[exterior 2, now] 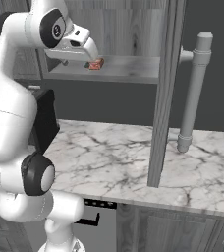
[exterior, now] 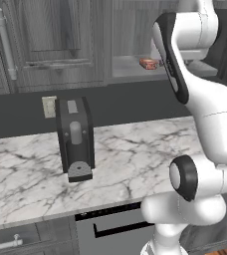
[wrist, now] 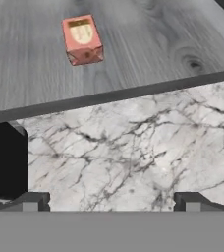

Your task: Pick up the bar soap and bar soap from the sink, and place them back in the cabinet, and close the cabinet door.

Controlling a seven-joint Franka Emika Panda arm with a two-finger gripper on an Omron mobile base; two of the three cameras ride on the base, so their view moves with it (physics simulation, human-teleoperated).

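One bar soap (wrist: 82, 39), reddish-orange with a cream patch, lies on the cabinet's flat grey shelf (wrist: 148, 54). It also shows on the shelf as the bar soap (exterior: 149, 63) and the bar soap (exterior 2: 95, 64). My gripper (wrist: 111, 203) is open with nothing between its fingertips (wrist: 31, 202), and it hovers above and just back from the soap, over the shelf's front edge. The cabinet door (exterior 2: 163, 88) stands open, edge-on to the right, with its silver bar handle (exterior 2: 193, 93) facing outward. The sink is out of view.
A black coffee machine (exterior: 75, 139) stands on the marble counter (exterior: 135, 159) left of the arm. Closed grey cupboard doors (exterior: 51, 40) with bar handles fill the upper left. The open door juts out over the counter (exterior 2: 114, 157) on the right.
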